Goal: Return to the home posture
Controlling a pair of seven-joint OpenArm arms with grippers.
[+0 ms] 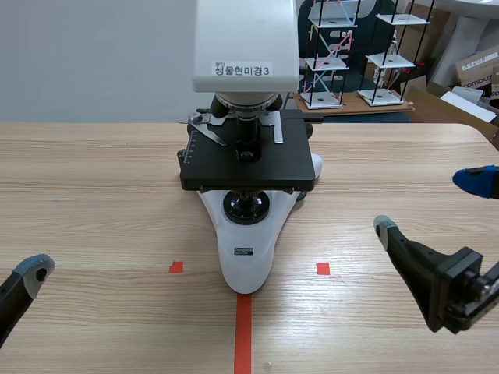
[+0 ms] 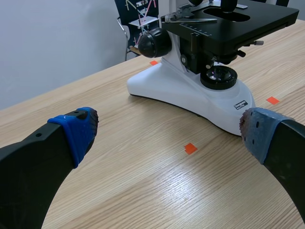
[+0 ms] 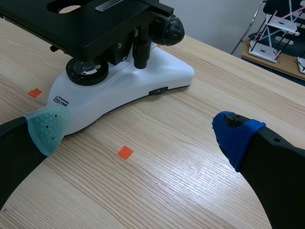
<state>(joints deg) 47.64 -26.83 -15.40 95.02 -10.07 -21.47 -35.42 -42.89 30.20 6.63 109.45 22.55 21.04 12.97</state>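
"Ahead of both pairs of jaws, what stands there?"

"The microscope (image 1: 248, 156), upright on the table (image 1: 93, 179), between the two arms. Its white foot ends just beyond the inner finger of each."

"And the jaws?"

"The left gripper (image 2: 169, 131) and the right gripper (image 3: 142, 131) are both spread wide, holding nothing."

"If it had to be lifted?"

"I'd judge it heavy, rigid, and delicate at the lenses and the stage. Take it by the thick white foot, never the knobs. Going home needs no hold, though: only a way back that keeps clear of that foot."
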